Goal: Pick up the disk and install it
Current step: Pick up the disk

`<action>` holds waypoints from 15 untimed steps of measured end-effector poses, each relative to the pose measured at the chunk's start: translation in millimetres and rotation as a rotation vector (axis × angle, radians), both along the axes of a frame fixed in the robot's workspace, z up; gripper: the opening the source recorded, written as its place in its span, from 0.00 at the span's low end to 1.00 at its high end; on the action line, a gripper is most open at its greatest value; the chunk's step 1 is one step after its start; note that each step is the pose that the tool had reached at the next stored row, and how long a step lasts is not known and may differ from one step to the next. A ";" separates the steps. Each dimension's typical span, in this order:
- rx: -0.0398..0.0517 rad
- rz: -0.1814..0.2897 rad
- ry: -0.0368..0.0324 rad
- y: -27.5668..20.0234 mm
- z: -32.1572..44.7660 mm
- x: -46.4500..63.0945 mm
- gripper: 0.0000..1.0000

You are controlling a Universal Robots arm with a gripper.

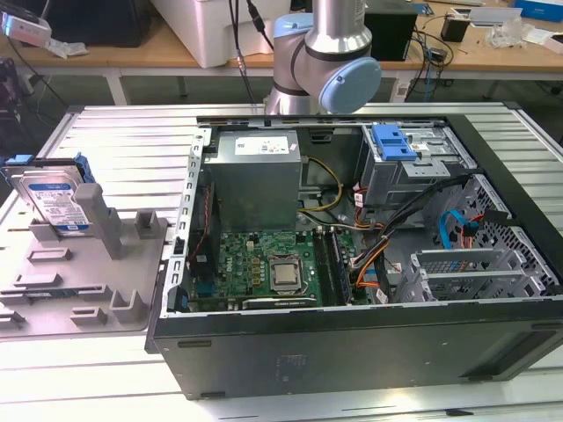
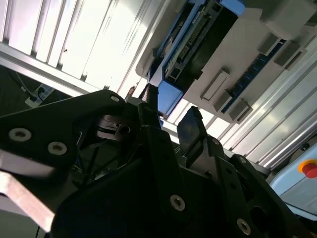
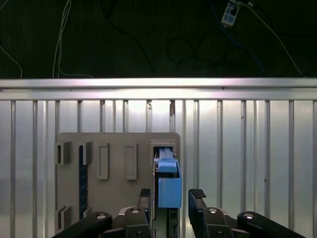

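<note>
On the exterior view's left, entry one: disk (image 1: pixel 54 200), upright on edge in a slot of the grey holder (image 1: pixel 106 264), set on the ribbed bench (image 1: pixel 132 132) beside the open computer case (image 1: pixel 369 229).

Entry two: gripper (image 3: pixel 171 196), hanging over the disk and apart from it. We record the jaws as open and empty, framing the blue carrier frame (image 3: pixel 169 186) in the first wrist view.

Step, as we judge it: lining up for the pick. Done well, it wants the jaws centred on the disk, square to its flat faces, and closing on those faces rather than on the carrier.
</note>
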State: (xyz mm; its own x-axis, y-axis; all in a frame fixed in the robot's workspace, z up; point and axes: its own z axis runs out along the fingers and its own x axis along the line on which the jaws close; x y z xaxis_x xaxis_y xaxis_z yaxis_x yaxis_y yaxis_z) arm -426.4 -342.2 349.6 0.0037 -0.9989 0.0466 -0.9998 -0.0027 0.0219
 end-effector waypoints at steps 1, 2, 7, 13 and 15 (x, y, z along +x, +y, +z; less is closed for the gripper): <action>0.0000 0.000 0.0000 0.0 -0.5 0.0 0.44; 0.0000 0.000 0.0000 0.0 -0.9 0.0 0.44; 0.0000 0.000 0.0000 0.0 -3.3 0.1 0.44; 0.0000 0.000 0.0000 0.0 -6.2 0.1 0.44; 0.0000 0.000 -0.0001 0.0 -7.5 0.1 0.44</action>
State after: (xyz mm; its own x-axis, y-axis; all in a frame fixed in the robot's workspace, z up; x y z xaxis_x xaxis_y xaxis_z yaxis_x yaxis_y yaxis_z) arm -426.3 -342.2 342.1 0.0037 -0.9989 0.0466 -0.9998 -0.0027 0.0218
